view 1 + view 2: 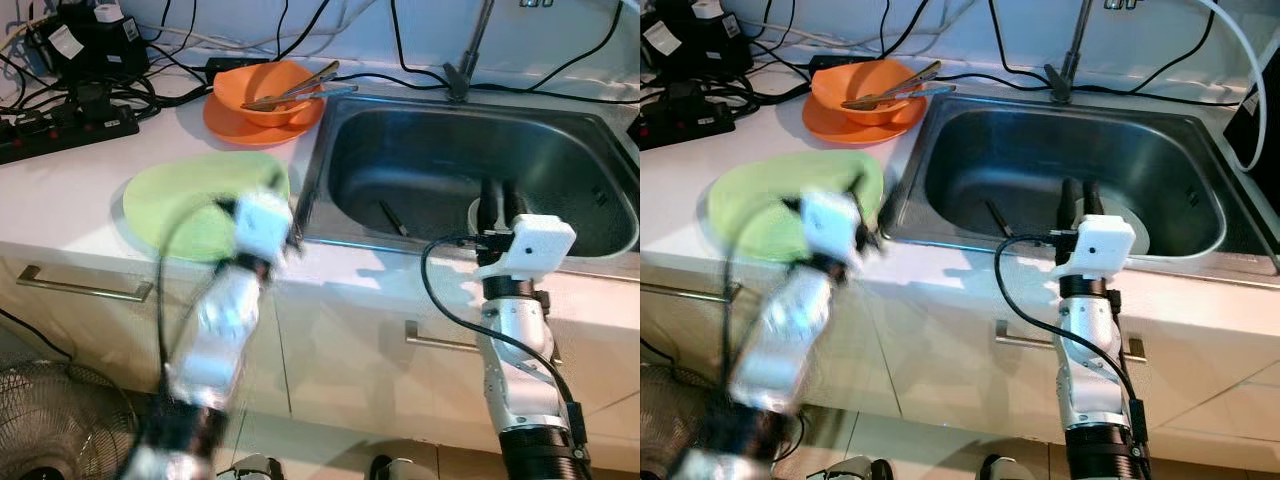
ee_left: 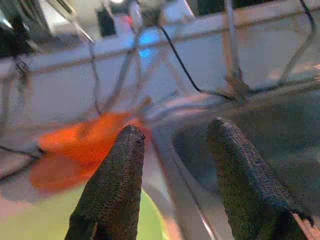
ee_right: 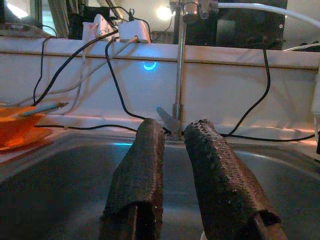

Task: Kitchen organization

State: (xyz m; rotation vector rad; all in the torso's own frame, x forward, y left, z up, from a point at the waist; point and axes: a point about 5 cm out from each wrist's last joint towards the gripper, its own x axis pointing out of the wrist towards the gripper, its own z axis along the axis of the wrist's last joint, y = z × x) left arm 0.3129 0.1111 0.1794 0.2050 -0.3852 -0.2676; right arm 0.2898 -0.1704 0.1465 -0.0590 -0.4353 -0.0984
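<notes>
One orange bowl (image 1: 268, 92) holds two utensils (image 1: 298, 90) and sits on one orange plate (image 1: 232, 124) on the desk (image 1: 70, 195), beyond the left pincer (image 2: 172, 150). One green plate (image 1: 175, 205) lies directly under that blurred pincer, whose fingers (image 2: 120, 175) are spread wide and hold nothing. The steel sink (image 1: 420, 150) contains one dark utensil (image 1: 392, 217) to the left of the right pincer (image 1: 502, 198) and one pale dish (image 1: 1135, 232) beneath it. The right pincer hangs over the basin, fingers nearly together with a slim gap, empty.
</notes>
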